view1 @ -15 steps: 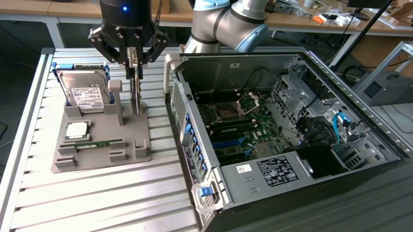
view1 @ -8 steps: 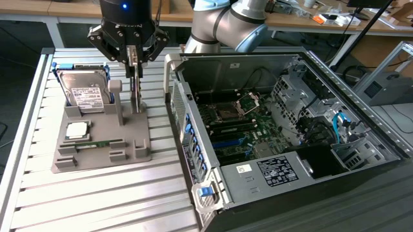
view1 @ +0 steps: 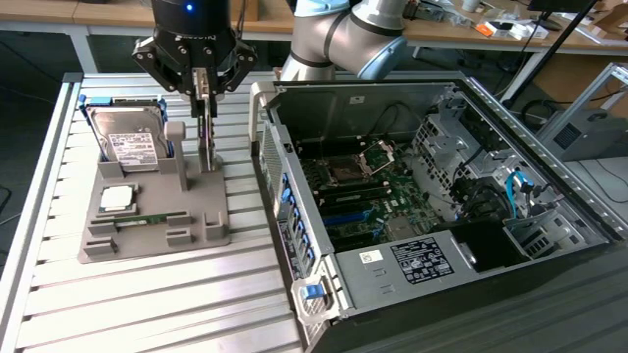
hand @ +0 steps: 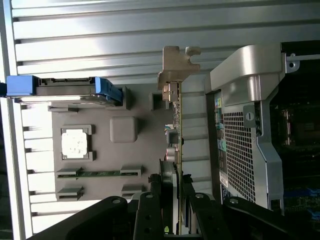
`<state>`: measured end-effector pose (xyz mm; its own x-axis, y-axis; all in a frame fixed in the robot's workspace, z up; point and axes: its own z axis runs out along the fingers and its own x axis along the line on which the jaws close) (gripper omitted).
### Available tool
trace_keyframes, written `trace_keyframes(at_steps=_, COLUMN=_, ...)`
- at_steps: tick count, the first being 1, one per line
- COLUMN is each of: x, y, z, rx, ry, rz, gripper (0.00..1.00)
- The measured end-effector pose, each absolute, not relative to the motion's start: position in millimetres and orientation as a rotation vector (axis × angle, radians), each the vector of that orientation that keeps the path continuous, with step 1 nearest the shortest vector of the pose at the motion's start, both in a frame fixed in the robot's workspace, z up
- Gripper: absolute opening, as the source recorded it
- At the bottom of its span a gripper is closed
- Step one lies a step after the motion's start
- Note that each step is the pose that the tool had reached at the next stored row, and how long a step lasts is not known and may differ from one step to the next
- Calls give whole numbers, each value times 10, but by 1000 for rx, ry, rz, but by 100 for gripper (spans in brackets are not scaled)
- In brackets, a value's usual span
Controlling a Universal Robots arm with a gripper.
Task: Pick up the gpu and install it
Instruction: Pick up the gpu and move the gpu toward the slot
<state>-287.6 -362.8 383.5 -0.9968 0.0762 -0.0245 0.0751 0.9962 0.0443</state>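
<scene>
Arm (view1: 339, 37) elbow-bent, wrist down, fingers (view1: 200, 87) narrowly clamped.

The arm (view1: 339, 40) is built of rounded silver-grey tubes and joints, with a pale blue cap (view1: 319, 6) on one joint. Its pincer (view1: 203, 94) is black, with a glowing blue light (view1: 188, 7), faint pale lettering on its body, and link bars pinned by round screws.

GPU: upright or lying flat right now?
Upright. The gpu stands on edge at the grey holder, a thin vertical strip, with the claw closed on its top edge.
</scene>
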Motion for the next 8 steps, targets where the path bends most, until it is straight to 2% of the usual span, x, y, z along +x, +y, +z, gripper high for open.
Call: trace_keyframes(at_steps=8, x=-2876, y=-3628, z=3860, rx=118, ry=3113, rz=67, gripper=27)
